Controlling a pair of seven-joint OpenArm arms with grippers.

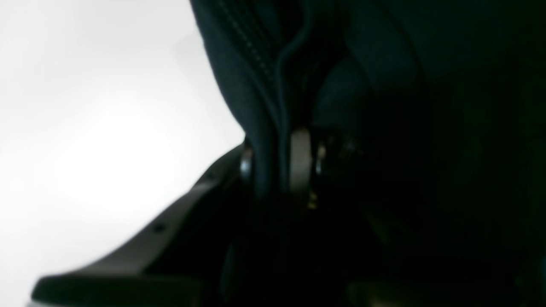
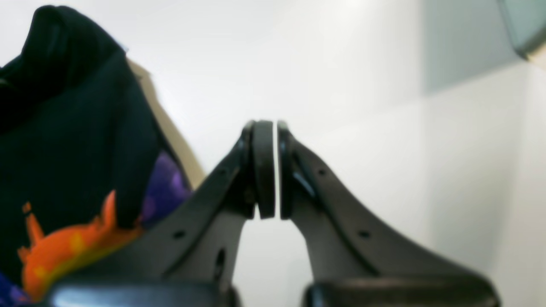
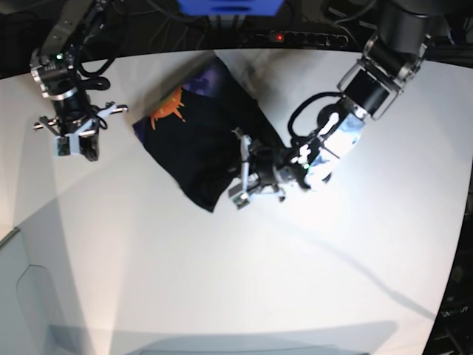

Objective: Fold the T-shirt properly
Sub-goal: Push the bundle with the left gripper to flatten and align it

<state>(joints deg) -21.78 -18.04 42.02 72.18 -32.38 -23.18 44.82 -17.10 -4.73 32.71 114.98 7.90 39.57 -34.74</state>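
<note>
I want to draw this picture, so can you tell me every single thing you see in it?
T-shirt: one, black with an orange-and-purple print, lying bunched on the table toward the far side.
Table: one, white, under everything.
Power strip: one, black with a red light, behind the far table edge.
Cables: several, black, behind the table.
Left gripper: one, black and silver, fingers shut on the shirt's near-right edge.
Right gripper: one, black, fingers nearly touching, holding nothing, off to the shirt's side.

Both wrist views soft and blurred, left one mostly black, base view bright with glare, long arm shadows
</note>
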